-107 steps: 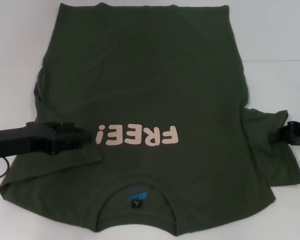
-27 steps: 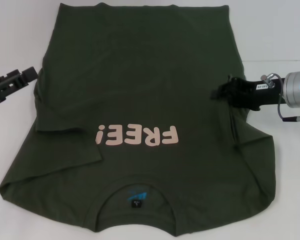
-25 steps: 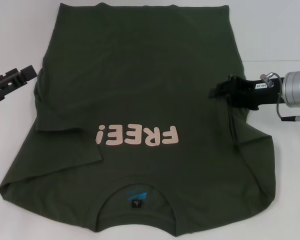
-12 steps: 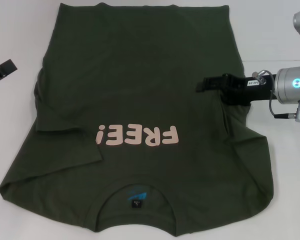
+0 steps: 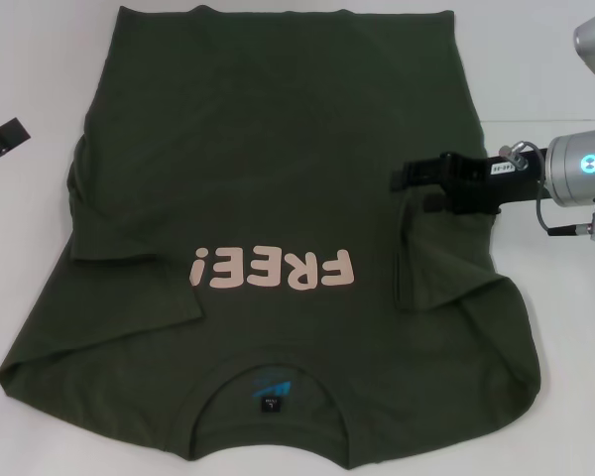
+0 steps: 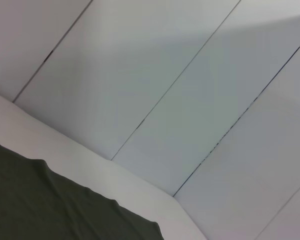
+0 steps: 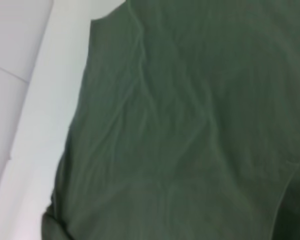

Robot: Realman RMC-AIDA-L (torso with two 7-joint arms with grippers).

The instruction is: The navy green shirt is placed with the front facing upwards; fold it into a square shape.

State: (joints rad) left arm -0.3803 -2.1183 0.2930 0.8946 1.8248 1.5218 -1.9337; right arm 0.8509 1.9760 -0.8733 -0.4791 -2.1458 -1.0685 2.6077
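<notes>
Navy green shirt (image 5: 278,198) is lying flat on the white table (image 5: 535,59), lettering up (collar toward the robot). Right gripper (image 5: 405,178) has let go of the folded-in right sleeve over the shirt's body. Left gripper (image 5: 0,141) is raised above the table at the left edge of the view, grip state unreadable.

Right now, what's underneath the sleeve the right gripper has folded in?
Under the folded-in sleeve released by the right gripper lies the front of the navy green shirt. The covered patch is hidden. The pink FREE! lettering beside it is uncovered.
</notes>
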